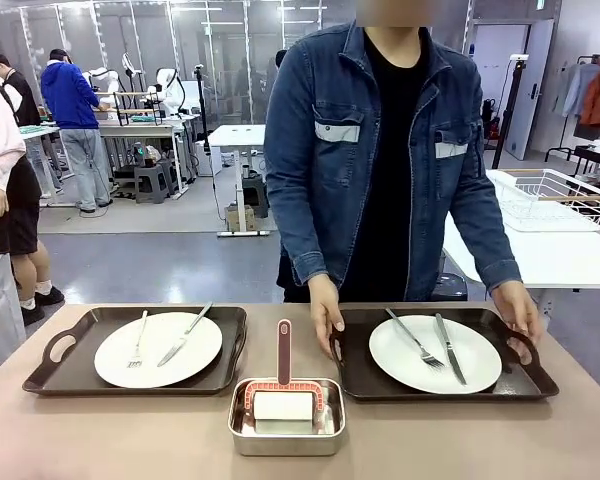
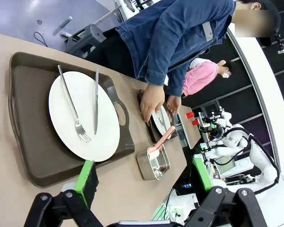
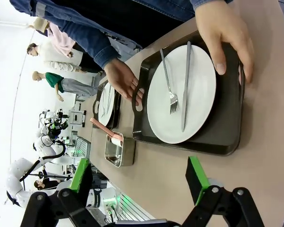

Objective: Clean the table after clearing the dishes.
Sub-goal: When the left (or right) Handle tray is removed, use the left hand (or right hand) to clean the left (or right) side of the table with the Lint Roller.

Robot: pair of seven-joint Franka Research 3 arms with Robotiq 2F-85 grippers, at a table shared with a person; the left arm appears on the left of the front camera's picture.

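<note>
Your left gripper [image 2: 144, 176] hangs wide open above the desk [image 2: 9, 45], with nothing between its green pads. Just beyond the finger at the left of its wrist view lies the left tray [image 2: 28, 156], dark brown, carrying the left plate [image 2: 61, 118] with a fork [image 2: 73, 111] and a knife [image 2: 95, 101] side by side on it. Ahead, between the fingers and farther out, sits the steel pan [image 2: 154, 165] with a red-handled brush [image 2: 163, 138] resting in it. Your right gripper [image 3: 138, 174] is spread just as wide and holds nothing either. Ahead of it, more toward the finger at the right of its view, is the right tray [image 3: 222, 132] with the right plate [image 3: 199, 94], a second fork [image 3: 167, 78] and a second knife [image 3: 185, 85] on top. A person in a denim jacket holds that tray by both handles, one hand [image 3: 227, 33] at the far end and the other hand [image 3: 123, 78] at the end nearest the pan. Both trays rest flat on the desk, and neither gripper touches anything.
</note>
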